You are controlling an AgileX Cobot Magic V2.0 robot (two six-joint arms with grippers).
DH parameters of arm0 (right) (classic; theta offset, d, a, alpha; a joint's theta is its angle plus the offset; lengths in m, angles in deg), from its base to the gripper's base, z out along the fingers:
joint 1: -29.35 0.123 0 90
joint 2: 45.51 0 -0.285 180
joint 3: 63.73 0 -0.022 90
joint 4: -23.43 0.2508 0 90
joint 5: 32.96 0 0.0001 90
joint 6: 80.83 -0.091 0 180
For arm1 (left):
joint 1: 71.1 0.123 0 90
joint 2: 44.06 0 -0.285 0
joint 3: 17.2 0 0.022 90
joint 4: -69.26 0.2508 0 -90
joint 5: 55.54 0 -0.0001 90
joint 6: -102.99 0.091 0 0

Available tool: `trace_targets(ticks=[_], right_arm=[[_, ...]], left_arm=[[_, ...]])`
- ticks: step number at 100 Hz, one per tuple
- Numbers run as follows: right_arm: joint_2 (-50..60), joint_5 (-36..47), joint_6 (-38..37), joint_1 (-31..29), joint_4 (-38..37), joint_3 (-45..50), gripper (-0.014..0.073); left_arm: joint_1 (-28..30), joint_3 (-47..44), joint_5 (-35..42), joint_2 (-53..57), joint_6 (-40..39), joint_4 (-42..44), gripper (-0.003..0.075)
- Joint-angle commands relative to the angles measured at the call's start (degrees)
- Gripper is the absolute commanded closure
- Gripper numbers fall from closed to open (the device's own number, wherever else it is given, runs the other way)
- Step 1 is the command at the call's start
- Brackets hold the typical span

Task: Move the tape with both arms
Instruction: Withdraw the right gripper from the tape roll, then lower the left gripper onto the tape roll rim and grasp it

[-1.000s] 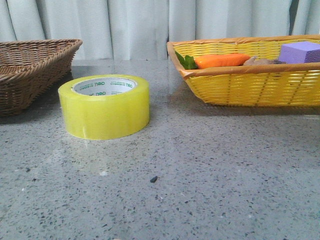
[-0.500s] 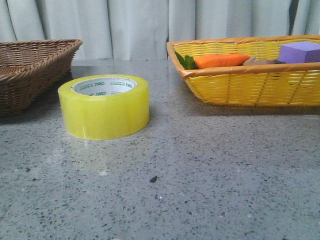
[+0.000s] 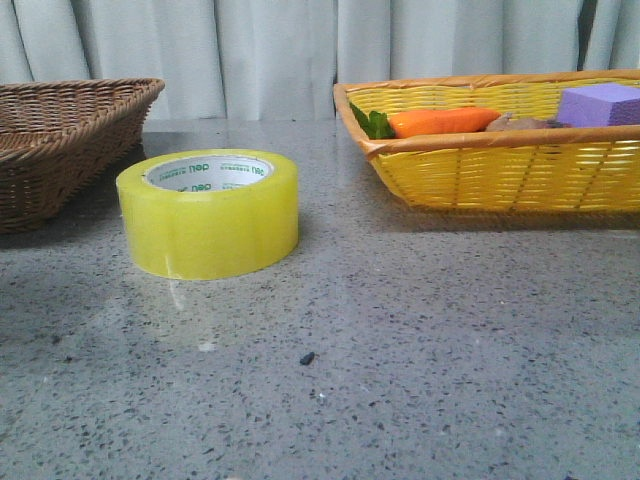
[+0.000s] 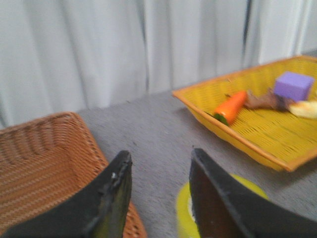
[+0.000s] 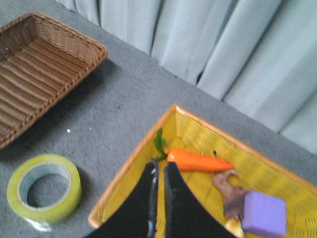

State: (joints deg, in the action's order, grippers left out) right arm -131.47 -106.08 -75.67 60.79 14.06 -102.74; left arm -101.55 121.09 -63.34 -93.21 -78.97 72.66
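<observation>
The yellow tape roll lies flat on the grey table, its white core with green lettering facing up. Neither gripper shows in the front view. In the left wrist view my left gripper is open, empty, raised above the table; the tape peeks out behind one black finger. The right wrist view shows my right gripper shut with nothing between its fingers, hovering over the near-left part of the yellow basket. The tape lies on the table to the left of that basket.
A brown wicker basket stands at the left, empty. The yellow basket at the right holds a carrot, a purple block and a brownish piece. Pale curtains hang behind the table.
</observation>
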Motion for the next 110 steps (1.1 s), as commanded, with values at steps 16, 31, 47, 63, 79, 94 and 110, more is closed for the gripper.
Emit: trace_targets(ticks=[16, 31, 47, 63, 79, 94, 110], right_arm=[[13.61, 7.18, -4.37, -0.44, -6.90, 16.47, 0.0659], [20.74, 11.88, -11.95, -0.44, -13.99, 28.23, 0.0659], [30.38, 20.15, -21.59, -0.44, -21.14, 41.03, 0.0659], [38.26, 22.93, -27.09, -0.44, -24.94, 50.90, 0.0659], [42.62, 21.26, -28.84, -0.44, -25.70, 56.82, 0.0659], [44.46, 20.43, -29.77, -0.44, -25.60, 58.90, 0.0659], [44.54, 20.42, -29.77, -0.44, -25.60, 59.03, 0.0659]], left_arm=[[-7.42, 11.17, -5.96, -10.92, 0.22, 0.87, 0.0434], [-9.49, 16.36, -9.71, -17.48, 0.26, 0.87, 0.0370], [-10.17, 20.24, -14.16, -23.24, 0.26, 0.49, 0.0364], [-12.19, 23.91, -22.35, -29.00, 1.63, -0.11, 0.0364], [-13.91, 27.58, -26.97, -34.54, 7.75, -6.74, 0.0364], [-13.96, 30.38, -28.60, -39.25, 7.88, -7.02, 0.0364], [-13.96, 32.60, -29.48, -43.83, 7.88, -7.02, 0.0365]])
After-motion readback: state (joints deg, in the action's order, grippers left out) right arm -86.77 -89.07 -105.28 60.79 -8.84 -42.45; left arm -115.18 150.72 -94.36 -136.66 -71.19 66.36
